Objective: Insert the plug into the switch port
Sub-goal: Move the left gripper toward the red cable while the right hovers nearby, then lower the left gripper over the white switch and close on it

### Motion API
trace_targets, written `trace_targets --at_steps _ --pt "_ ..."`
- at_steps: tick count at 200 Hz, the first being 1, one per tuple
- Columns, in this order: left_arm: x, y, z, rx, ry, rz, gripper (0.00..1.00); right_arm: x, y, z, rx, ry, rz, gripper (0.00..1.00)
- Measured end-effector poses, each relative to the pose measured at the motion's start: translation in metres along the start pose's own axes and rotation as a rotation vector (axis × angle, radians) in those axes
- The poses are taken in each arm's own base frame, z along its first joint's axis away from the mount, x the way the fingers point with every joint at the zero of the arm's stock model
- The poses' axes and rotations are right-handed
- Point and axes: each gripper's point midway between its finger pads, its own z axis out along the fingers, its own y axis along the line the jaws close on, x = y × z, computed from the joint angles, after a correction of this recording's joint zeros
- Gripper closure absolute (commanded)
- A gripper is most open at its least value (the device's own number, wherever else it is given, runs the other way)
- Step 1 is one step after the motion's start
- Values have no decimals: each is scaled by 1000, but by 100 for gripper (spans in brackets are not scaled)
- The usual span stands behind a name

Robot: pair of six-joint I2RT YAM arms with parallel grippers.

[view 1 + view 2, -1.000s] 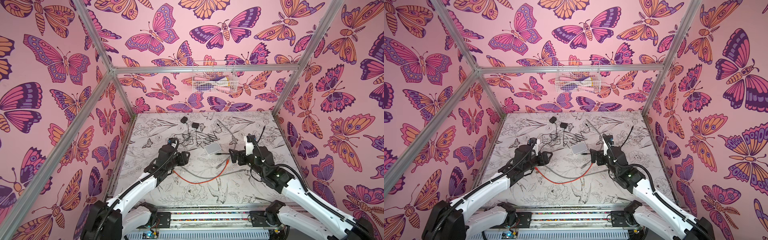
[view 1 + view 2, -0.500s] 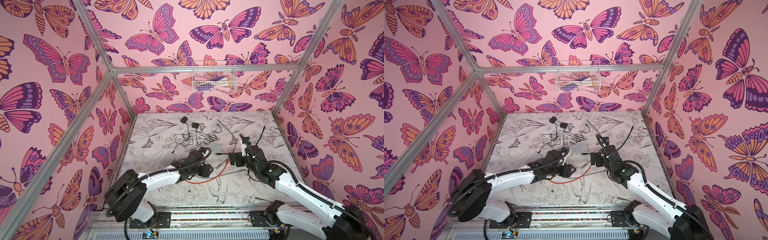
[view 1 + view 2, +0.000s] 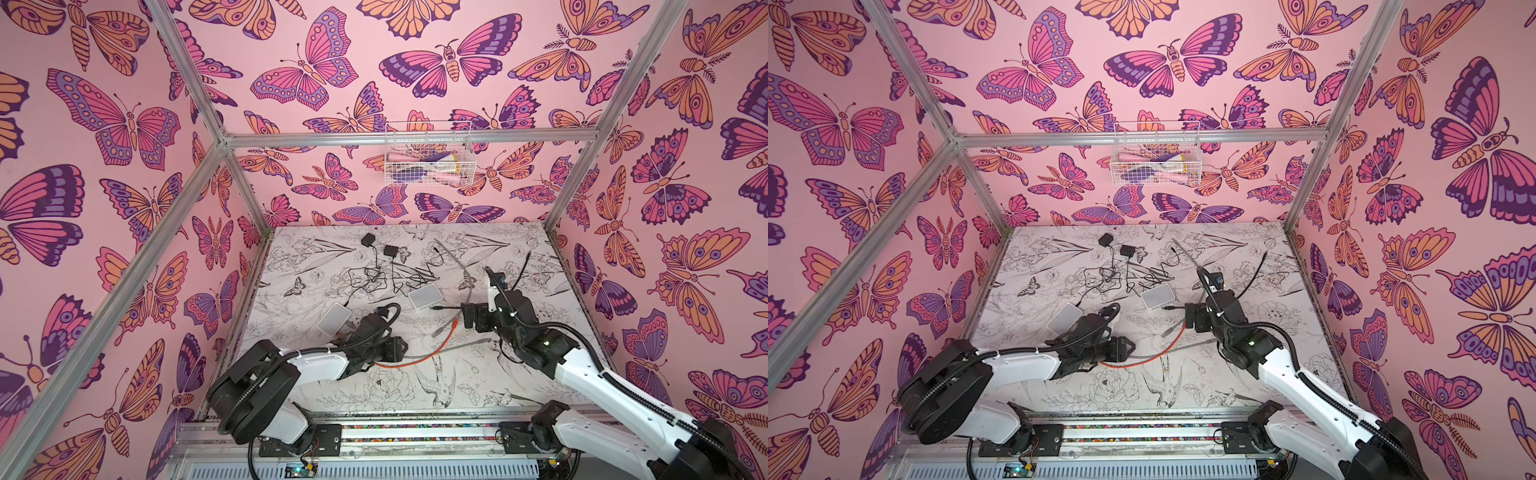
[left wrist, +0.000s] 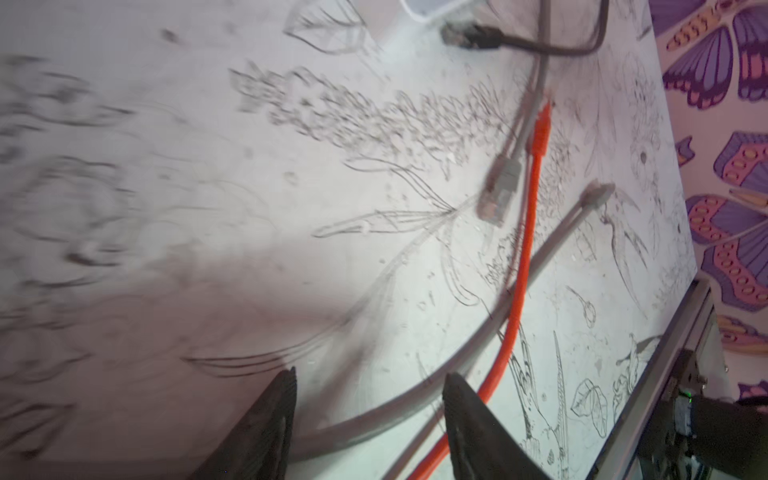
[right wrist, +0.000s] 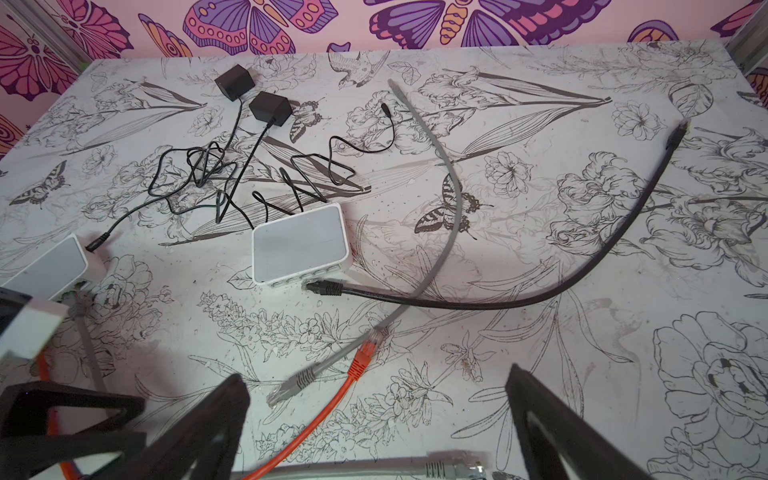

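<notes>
While the left gripper (image 4: 369, 374) stood half-spread astride a grey Ethernet cable (image 4: 540, 266) without pinching it, the right gripper (image 5: 374, 374) gaped wide and empty; the black cable's plug (image 5: 324, 287) lay just before the ports of the white switch (image 5: 299, 245).

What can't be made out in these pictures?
- Left white box: in both top views, partly hidden by the left arm; in the right wrist view, cut off by the edge.
- Table print: left wrist view, blurred.
- Basket contents: both top views, too small to name.
</notes>
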Motion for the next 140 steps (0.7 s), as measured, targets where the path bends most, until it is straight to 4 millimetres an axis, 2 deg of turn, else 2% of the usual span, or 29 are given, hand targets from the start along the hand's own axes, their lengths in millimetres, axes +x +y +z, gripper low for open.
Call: trace_targets --at_steps 27,37,46,69,94,117,140 --pt "-17 44 -24 -60 -95 -115 40 1 -3 2 13 3 1 2" --pt "-23 52 -36 -78 -131 -138 40 2 -6 4 25 9 5 2" --pt "-28 52 -44 -76 -155 -141 40 3 -11 7 41 21 12 2" --pt "-49 30 -57 -43 -198 -88 39 4 -17 19 64 66 25 3" --pt "-82 -15 -57 6 -209 35 39 -2 -11 32 57 106 22 5" --pt "-108 -53 -34 33 -175 159 38 -8 -7 35 48 109 22 5" --pt "-114 -73 1 25 -99 281 36 -10 -8 34 46 109 29 5"
